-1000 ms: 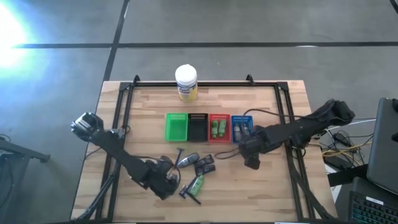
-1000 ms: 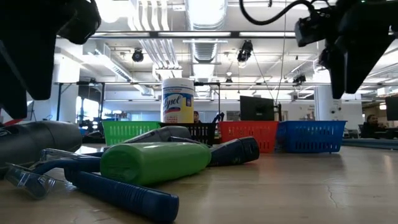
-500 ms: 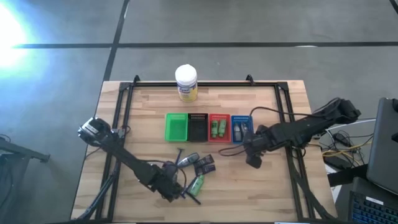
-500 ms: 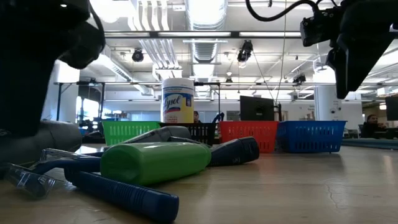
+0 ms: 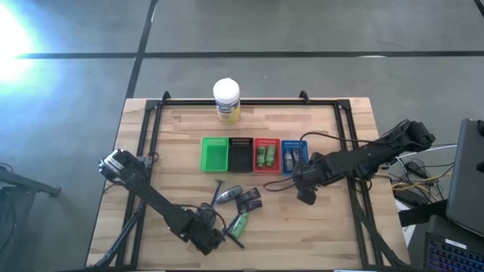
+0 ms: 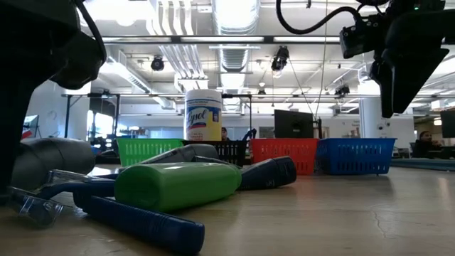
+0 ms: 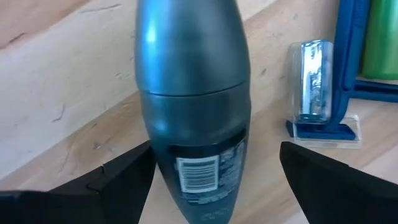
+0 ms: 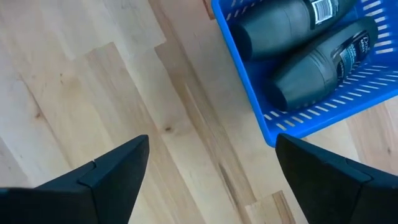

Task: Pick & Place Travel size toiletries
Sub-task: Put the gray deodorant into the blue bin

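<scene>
A green bottle (image 6: 178,185) is lying on its side on the worktop (image 6: 341,213), close to the camera. A blue razor handle (image 6: 142,224) is resting in front of it, with a clear razor head (image 6: 32,205) nearby. A grey tube (image 6: 53,160) is lying beside the bottle, and a dark tube (image 6: 266,172) is lying behind it. Farther back, four baskets are lined up: green (image 6: 146,151), black (image 6: 233,151), red (image 6: 293,151) and blue (image 6: 355,155). A yellow jar with a white lid (image 6: 203,114) is standing behind them. Dark arm parts are being seen at both upper corners, the right gripper (image 6: 398,60) hanging over bare worktop in front of the blue basket.
</scene>
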Robot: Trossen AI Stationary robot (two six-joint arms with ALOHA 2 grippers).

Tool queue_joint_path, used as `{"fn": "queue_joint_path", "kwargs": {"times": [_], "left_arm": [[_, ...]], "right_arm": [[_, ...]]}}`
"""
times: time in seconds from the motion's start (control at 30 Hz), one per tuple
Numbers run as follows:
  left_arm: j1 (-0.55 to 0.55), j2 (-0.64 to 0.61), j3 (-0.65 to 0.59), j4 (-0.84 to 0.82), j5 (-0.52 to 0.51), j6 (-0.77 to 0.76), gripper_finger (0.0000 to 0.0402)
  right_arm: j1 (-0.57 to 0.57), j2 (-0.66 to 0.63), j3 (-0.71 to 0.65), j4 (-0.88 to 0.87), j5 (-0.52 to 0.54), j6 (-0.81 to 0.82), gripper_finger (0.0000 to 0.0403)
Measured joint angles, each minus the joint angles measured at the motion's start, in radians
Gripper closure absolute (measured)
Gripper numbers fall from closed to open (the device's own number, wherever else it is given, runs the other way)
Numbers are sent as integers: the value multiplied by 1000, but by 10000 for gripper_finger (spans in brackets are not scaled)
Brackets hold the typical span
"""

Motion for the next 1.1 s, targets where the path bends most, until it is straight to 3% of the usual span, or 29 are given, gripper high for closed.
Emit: {"fn": "queue_joint_path", "kwargs": {"times": [0.13,0.37,0.5,0.63,0.77,0.93,1.1], "left_arm": [[0,19,18,-62,1,11,95],[0,18,9,-78,2,126,208],[-7,3,6,-77,-51,219,208],[-26,-47,-2,-92,-271,329,208],[-19,-127,3,-60,-426,530,208],[54,-168,3,54,-418,897,208],[134,-171,2,63,-380,1074,208]], "right_arm": [[0,-6,2,4,0,4,73],[0,-6,2,109,-38,-1,96],[-3,-7,2,257,-173,20,108],[-22,-7,-6,428,-273,152,115],[-47,1,-13,614,-275,315,116],[-78,82,-13,843,-247,429,97],[-79,170,15,877,-244,465,69]]}}
